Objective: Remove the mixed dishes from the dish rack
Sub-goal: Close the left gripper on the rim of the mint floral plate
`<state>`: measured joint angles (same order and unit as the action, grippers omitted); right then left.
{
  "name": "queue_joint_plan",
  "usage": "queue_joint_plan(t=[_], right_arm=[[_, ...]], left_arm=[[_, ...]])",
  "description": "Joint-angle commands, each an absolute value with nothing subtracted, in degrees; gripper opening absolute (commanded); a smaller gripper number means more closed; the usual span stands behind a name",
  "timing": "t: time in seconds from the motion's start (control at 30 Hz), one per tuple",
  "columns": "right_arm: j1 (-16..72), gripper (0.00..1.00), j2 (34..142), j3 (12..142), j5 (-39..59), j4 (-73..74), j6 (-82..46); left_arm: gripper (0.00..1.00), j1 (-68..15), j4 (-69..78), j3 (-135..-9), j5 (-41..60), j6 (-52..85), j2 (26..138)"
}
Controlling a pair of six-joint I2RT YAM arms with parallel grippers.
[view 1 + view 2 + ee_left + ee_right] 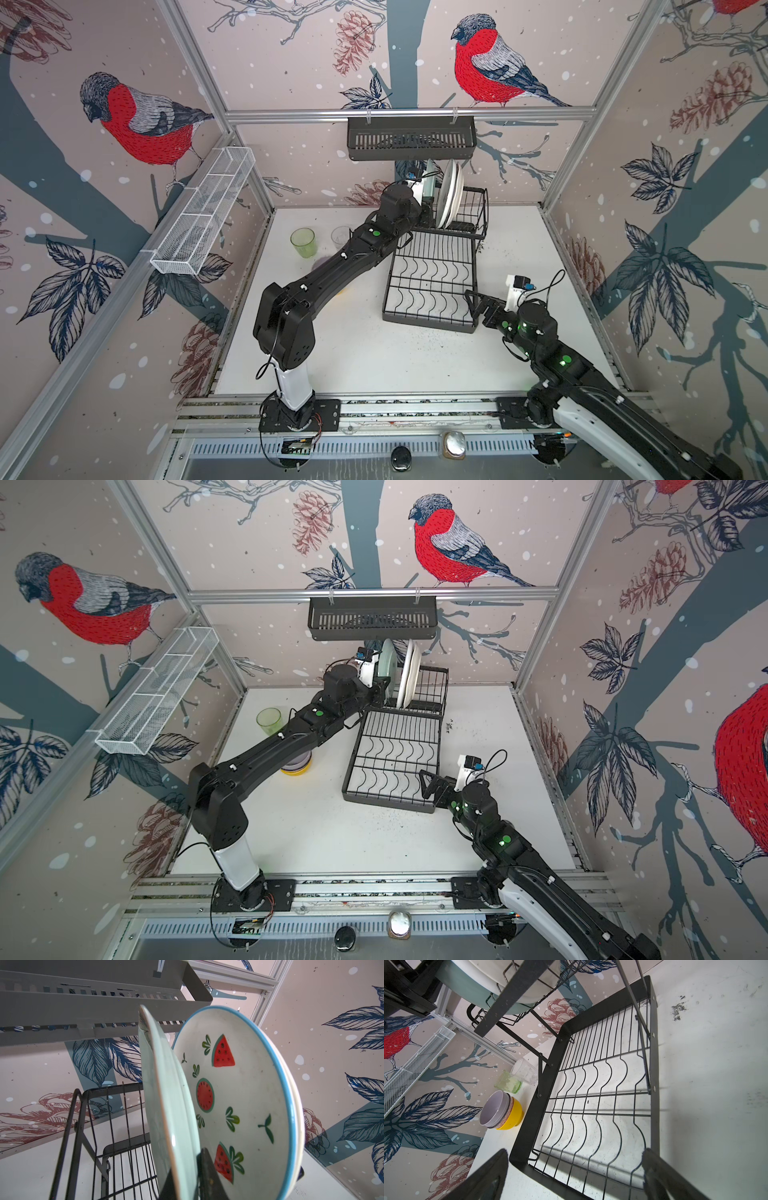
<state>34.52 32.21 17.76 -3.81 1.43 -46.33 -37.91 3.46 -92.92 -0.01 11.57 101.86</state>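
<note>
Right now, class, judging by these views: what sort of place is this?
Probably a robot test cell dressed as a kitchen corner: bird-print panels in an aluminium frame, left arm and right arm bolted to a rail, and a dish rack with plates on a white table.

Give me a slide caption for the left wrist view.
Left gripper shut on the pale green plate in the dish rack, watermelon-patterned plate beside it.

Plates (451, 195) stand at the back of the rack (432, 272); bowls (296, 766), glasses (303, 243) left of it.
</note>
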Motion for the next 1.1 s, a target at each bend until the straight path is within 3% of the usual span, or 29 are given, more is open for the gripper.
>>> queue_joint_plan(t=[0.0, 1.07], right_arm=[[34.54, 0.99, 32.00, 17.75, -4.94, 1.36, -45.97], [34.24, 0.99, 29.69, 18.19, -5.91, -0.49, -45.97]], left_arm=[[0.00, -37.85, 14.44, -91.56, -0.60, 9.28, 99.61], [0.00, -37.86, 25.75, -85.49, -3.96, 4.79, 90.70]])
